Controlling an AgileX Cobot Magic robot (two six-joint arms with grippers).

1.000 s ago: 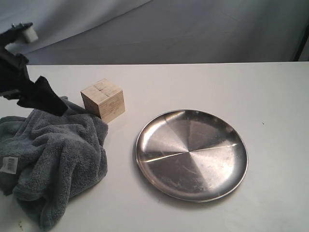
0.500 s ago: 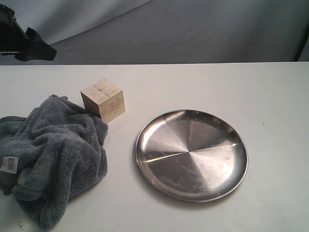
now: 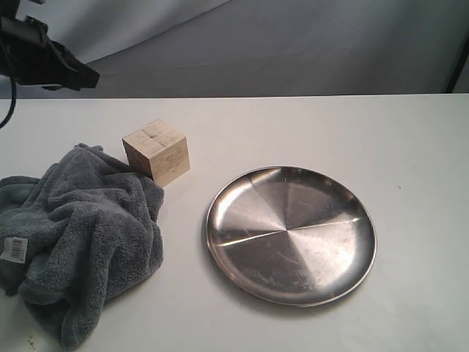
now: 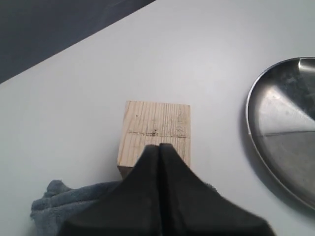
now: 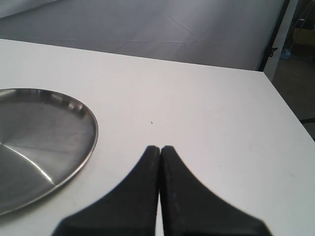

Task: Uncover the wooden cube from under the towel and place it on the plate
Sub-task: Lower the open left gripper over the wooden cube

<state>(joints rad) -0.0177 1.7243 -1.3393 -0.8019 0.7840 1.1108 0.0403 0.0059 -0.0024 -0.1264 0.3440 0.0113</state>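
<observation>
The wooden cube (image 3: 156, 152) stands uncovered on the white table, its near lower corner against the crumpled dark grey towel (image 3: 80, 235) heaped at the left. To its right lies the round silver plate (image 3: 242, 260), with nothing on it. My left gripper (image 3: 86, 75) hangs in the air at the far left, well above and to the left of the cube, shut and holding nothing. In the left wrist view its tips (image 4: 160, 147) meet over the cube (image 4: 147, 120), with towel (image 4: 54, 206) below. My right gripper (image 5: 160, 148) is shut and holds nothing, beside the plate's rim (image 5: 91, 142).
A grey backdrop hangs behind the table's far edge. The towel carries a small white label (image 3: 13, 249). In the right wrist view the table's right edge (image 5: 288, 108) drops off beside a dark post.
My left gripper has let go of the towel, risen up and away from it, then closed on nothing. The towel has kept its shape. Cube and plate have not moved.
</observation>
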